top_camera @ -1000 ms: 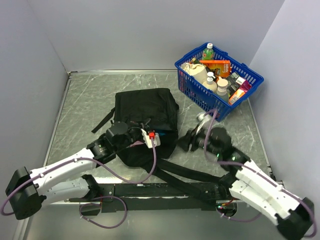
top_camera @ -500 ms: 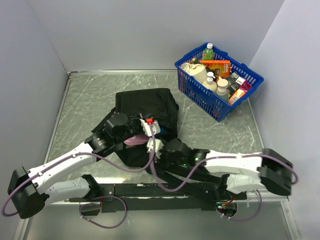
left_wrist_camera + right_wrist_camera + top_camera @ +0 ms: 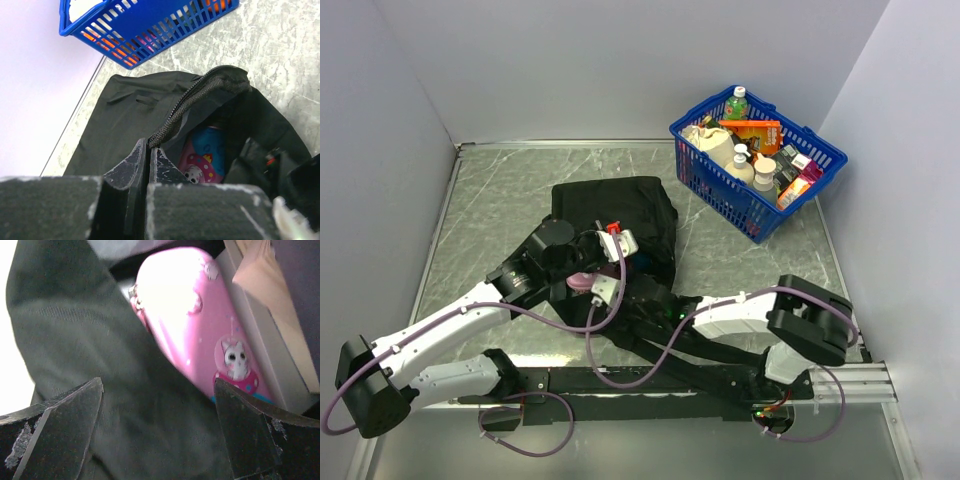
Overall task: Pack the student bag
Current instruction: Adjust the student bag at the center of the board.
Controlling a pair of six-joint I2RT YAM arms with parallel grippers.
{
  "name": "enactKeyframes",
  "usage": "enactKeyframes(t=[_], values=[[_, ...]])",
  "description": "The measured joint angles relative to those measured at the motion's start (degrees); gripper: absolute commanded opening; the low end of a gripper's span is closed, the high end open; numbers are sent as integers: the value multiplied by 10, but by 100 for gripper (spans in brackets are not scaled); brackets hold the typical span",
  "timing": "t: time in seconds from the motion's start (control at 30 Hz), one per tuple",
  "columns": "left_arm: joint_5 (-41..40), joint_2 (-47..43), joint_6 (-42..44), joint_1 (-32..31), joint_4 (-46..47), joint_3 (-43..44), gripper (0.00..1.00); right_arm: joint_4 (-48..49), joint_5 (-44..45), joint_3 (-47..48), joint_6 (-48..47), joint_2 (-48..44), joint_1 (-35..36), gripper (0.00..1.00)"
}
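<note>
At the near mouth of the black backpack [image 3: 620, 205], the left gripper [image 3: 147, 150] was pinched shut on the zipper edge [image 3: 190, 97], holding it up. The right gripper [image 3: 158, 382] hung wide open and empty just inside that opening. A pink pencil case [image 3: 200, 330] lay within the backpack, which lay flat on the tabletop [image 3: 500, 200]. Beyond the backpack's far right corner, the blue basket [image 3: 715, 180] held bottles and packets, so packing seemed only partly done.
</note>
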Motion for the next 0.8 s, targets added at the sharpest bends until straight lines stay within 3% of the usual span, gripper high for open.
enactKeyframes(t=[0.27, 0.33, 0.37, 0.43, 0.5, 0.57, 0.8], values=[[5, -2, -7, 0, 0, 0, 1, -38, -44, 78, 22, 78, -38, 98], [5, -4, -6, 1, 0, 0, 1, -70, -71, 88, 40, 78, -50, 85], [5, -5, -5, 1, 1, 0, 1, -77, -80, 90, 45, 77, -53, 66], [5, -7, -3, 1, 1, 0, 1, -87, -89, 91, 50, 72, -56, 48], [5, -9, 3, 1, 2, -1, 1, -102, -90, 91, 62, 57, -57, 20], [5, -12, 7, 1, 7, -4, 1, -114, -88, 85, 70, 41, -55, 0], [7, -22, 24, 0, 22, -21, 1, -136, -42, 55, 98, -23, -19, 0]])
